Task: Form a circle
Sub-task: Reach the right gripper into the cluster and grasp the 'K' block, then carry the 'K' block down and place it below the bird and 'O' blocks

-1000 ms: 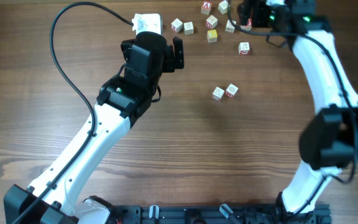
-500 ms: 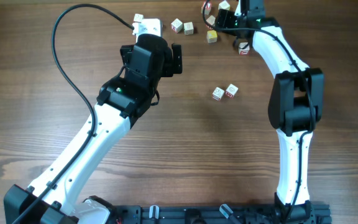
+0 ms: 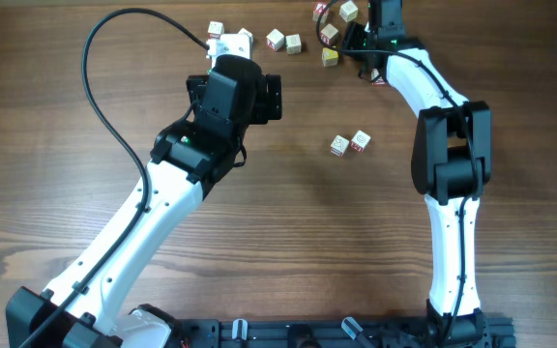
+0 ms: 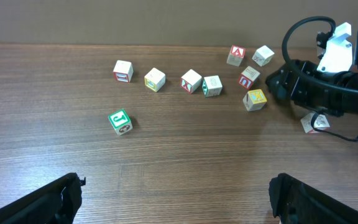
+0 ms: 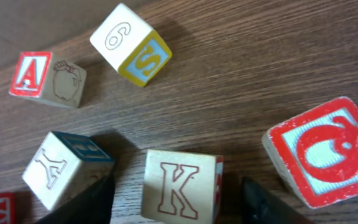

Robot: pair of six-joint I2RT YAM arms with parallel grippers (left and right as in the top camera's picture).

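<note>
Left gripper point(image 4: 179, 194): jaws wide apart, nothing between them.
Right gripper point(image 5: 178, 190): jaws apart, one on each side of the K block, not pinching it yet.
The circle point(image 3: 349, 143): two touching cubes, well to the near side of the right jaws.
K block point(image 5: 180, 179): sits square between the right jaws.

Right wrist view: the K block point(image 5: 179, 190) carries a K outlined in red on its pale top face. The two-character block point(image 5: 131, 43) shows a 6 on its white face and an S on the adjoining yellow-bordered face. The A block point(image 5: 47, 78) bears a red A on white and the Y block point(image 5: 58, 168) an outlined Y, while the red-faced block point(image 5: 319, 155) shows a curled character, possibly a Q, cropped at the frame edge.
</note>
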